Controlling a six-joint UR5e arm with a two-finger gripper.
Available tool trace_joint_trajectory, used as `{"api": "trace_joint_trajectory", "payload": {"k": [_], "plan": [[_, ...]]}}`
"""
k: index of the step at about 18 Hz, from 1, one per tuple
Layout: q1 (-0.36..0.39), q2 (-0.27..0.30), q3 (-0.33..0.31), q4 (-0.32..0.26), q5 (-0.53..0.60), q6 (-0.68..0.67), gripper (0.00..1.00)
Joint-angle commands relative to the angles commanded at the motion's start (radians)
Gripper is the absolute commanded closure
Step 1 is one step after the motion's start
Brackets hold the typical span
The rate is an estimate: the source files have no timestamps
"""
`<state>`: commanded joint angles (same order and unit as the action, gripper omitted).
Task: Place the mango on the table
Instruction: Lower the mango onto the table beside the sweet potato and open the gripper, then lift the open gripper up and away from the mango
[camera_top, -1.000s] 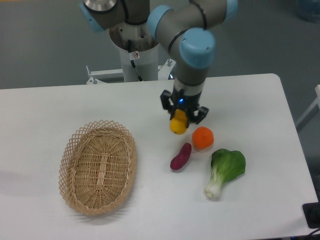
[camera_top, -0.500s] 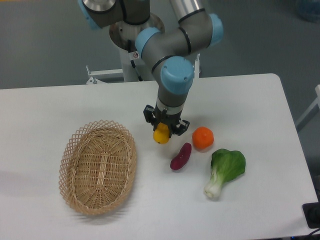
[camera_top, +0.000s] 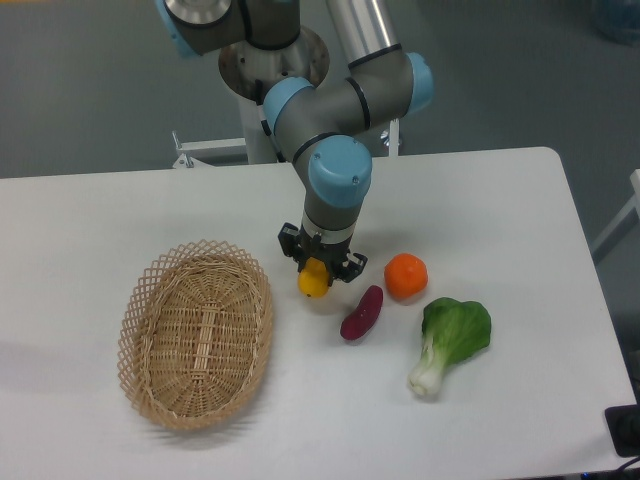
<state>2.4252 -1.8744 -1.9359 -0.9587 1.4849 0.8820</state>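
While the mango (camera_top: 313, 281) is hanging clamped in the claw (camera_top: 318, 268), only its yellow lower end is showing below the dark fingers, and it is sitting low over the white desk (camera_top: 480, 190), between the wicker basket (camera_top: 197, 334) and the purple sweet potato (camera_top: 361, 312). Whether the fruit is touching the surface I cannot tell. Main risk, as I judge it: a smooth oblong fruit let go on its end is liable to tip and roll, either against the basket rim on one side or into the sweet potato and the orange (camera_top: 405, 276) on the other. The bok choy (camera_top: 450, 340) is lying well apart, so looks out of harm's way
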Motion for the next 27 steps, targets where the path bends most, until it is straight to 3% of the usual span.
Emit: {"api": "trace_joint_trajectory", "payload": {"k": [8, 11, 16, 17, 21, 27], "plan": [[-0.008, -0.011, 0.000, 0.017, 0.035, 0.011, 0.46], [-0.008, -0.011, 0.005, 0.020, 0.035, 0.009, 0.40], [-0.008, -0.011, 0.005, 0.095, 0.035, 0.009, 0.04], [-0.008, -0.009, 0.008, 0.098, 0.035, 0.009, 0.01], [-0.005, 0.001, 0.017, 0.100, 0.035, 0.008, 0.00], [-0.002, 0.017, 0.158, 0.092, 0.040, 0.002, 0.00]]}}
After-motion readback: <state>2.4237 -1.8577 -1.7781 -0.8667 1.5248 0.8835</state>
